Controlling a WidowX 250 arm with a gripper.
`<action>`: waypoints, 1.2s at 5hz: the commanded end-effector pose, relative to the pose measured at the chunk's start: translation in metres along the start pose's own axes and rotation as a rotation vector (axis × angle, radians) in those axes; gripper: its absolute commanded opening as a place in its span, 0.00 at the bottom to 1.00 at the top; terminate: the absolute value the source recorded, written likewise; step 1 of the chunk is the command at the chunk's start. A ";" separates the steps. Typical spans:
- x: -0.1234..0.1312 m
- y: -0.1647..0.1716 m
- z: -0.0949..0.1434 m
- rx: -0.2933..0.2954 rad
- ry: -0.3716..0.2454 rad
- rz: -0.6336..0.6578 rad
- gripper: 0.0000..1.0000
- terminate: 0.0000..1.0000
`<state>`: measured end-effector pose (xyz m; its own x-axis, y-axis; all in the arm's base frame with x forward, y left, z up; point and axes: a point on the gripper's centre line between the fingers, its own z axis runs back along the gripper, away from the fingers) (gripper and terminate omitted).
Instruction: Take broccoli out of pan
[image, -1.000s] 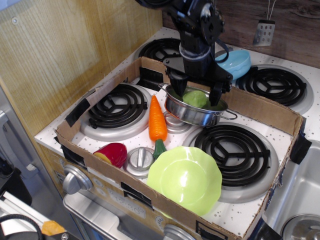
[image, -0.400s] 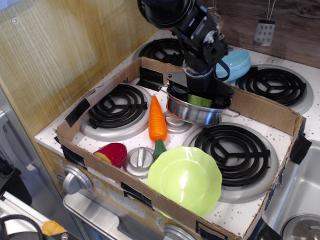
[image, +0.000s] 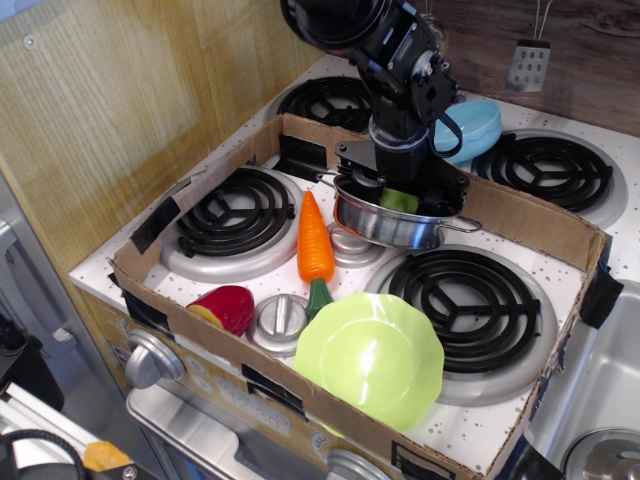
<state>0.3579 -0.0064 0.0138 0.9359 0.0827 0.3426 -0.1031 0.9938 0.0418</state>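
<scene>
The pale green broccoli (image: 398, 201) lies inside the shiny steel pan (image: 385, 225), which sits in the cardboard box between the burners. My black gripper (image: 400, 192) is lowered into the pan from above. Its fingers stand on either side of the broccoli and their tips are hidden below the pan's rim. Only a small patch of the broccoli shows between them. I cannot tell whether the fingers press on it.
An orange carrot (image: 314, 240) lies just left of the pan. A lime-green plate (image: 370, 358) sits in front, and a red-yellow toy (image: 224, 306) at the front left. A light blue bowl (image: 470, 125) is behind the box wall (image: 530, 215). Burners (image: 235, 212) surround the pan.
My gripper has come down from just above the pan into it. It now straddles the broccoli and covers most of it. The pan and the other objects have not moved.
</scene>
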 end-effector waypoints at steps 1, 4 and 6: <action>0.014 0.003 0.028 0.026 -0.009 -0.041 0.00 0.00; 0.014 0.060 0.120 0.113 0.016 -0.121 0.00 0.00; -0.038 0.114 0.092 0.042 -0.005 -0.154 0.00 0.00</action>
<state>0.2739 0.0956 0.0830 0.9486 -0.0735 0.3078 0.0396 0.9926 0.1150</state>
